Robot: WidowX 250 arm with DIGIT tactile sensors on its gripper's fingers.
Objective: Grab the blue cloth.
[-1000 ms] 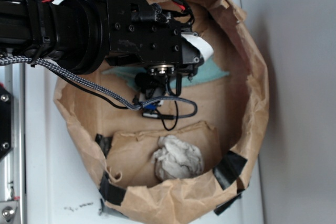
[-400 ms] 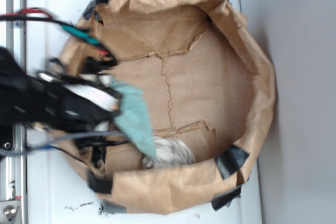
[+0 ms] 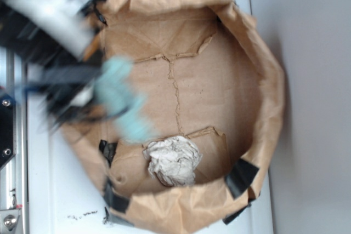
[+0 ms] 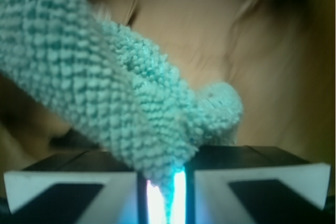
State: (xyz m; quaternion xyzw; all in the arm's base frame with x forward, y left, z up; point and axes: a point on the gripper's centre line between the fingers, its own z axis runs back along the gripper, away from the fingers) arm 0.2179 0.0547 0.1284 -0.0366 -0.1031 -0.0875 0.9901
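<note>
The blue cloth (image 3: 119, 98), a light teal terry towel, hangs in the air over the left side of the brown paper bag (image 3: 271, 97), blurred by motion. My gripper (image 3: 88, 94) is at the bag's left rim, also blurred, and shut on the cloth's edge. In the wrist view the blue cloth (image 4: 110, 87) fills the upper left and its corner is pinched in the narrow slit between my gripper's (image 4: 164, 190) two fingers (image 4: 79, 190).
A greyish-white wrinkly wad of cloth (image 3: 172, 160) lies on the bag's floor near the front wall. Black tape patches (image 3: 241, 175) hold the bag's rim. The bag sits on a white surface (image 3: 60, 190); a metal rail (image 3: 7, 135) runs along the left.
The arm swung from above the bag's back to its left side and lifted the blue cloth off the floor. The cloth now hangs higher, uncovering the pale wad.
</note>
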